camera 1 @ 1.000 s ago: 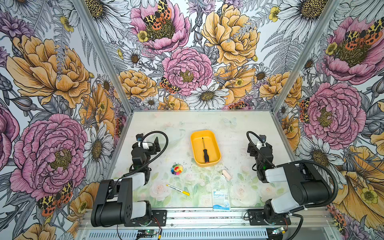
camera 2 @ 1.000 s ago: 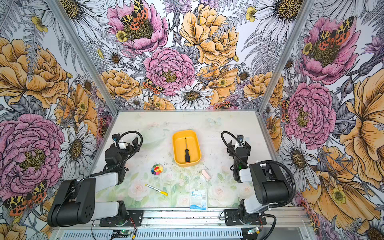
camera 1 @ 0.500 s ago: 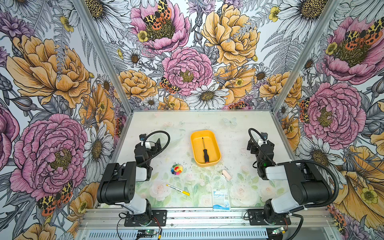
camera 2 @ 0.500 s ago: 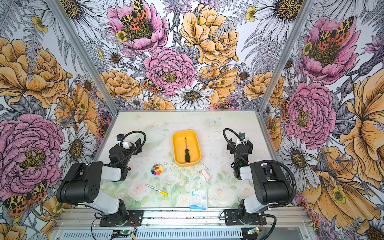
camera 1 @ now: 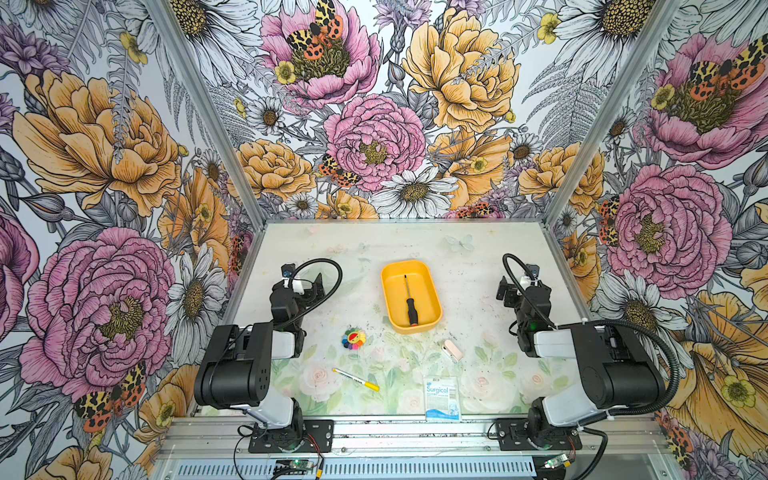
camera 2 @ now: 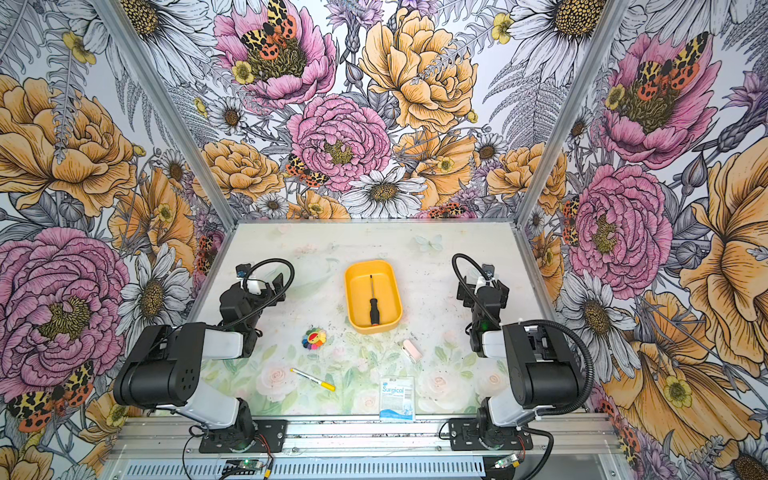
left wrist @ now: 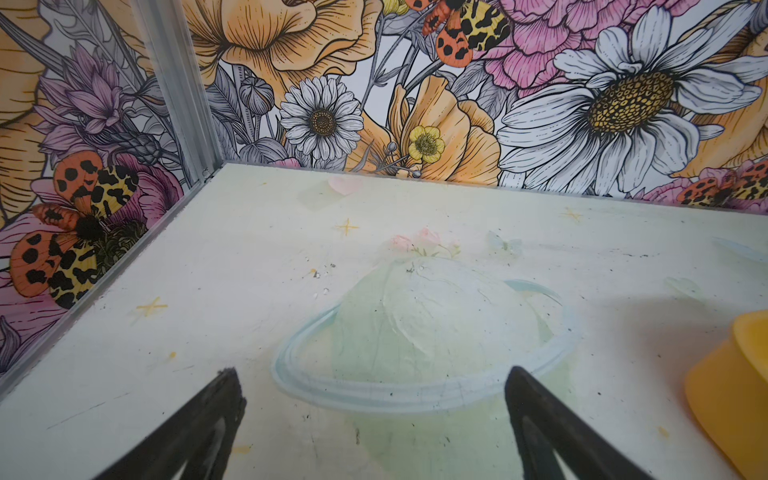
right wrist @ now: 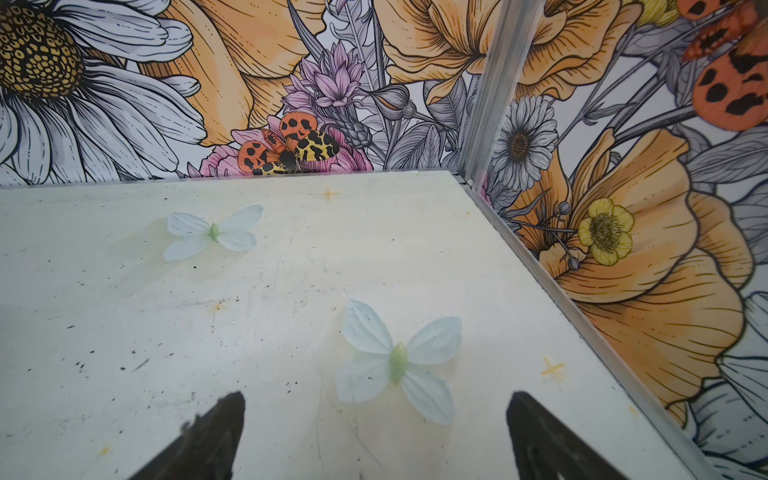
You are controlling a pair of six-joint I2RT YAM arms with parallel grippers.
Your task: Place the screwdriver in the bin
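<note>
1. Left gripper (left wrist: 372, 374) stands with its jaws wide apart and nothing between them; its wrist view shows only bare surface (left wrist: 232, 257) between the two dark fingers (left wrist: 208, 419), with a corner of the bin (left wrist: 731, 382) at the edge of the picture.
2. Right gripper (right wrist: 376, 397) is likewise spread wide and holds nothing; its wrist view looks onto bare surface printed with pale butterflies, near the corner of the enclosure.
3. In both top views the two arms sit folded back on their own sides, each gripper well apart from the bin.
4. The bin (camera 1: 413, 329) (camera 2: 386, 291) lies in the middle of the surface, between the two arms, with its long side running front to back.
5. The screwdriver (camera 1: 409, 301) (camera 2: 372, 301) lies flat inside the bin, along its length, the black handle toward the front wall and the thin shaft pointing to the far end.
6. In front of the bin, loose on the surface, lie a small rainbow-coloured flower toy (camera 1: 353, 338), a white marker pen (camera 1: 355, 379) with a yellow cap, a small pale pink item (camera 1: 453, 350), and a blue-and-white packet (camera 1: 442, 398) marked "Surgical" at the front edge.
</note>
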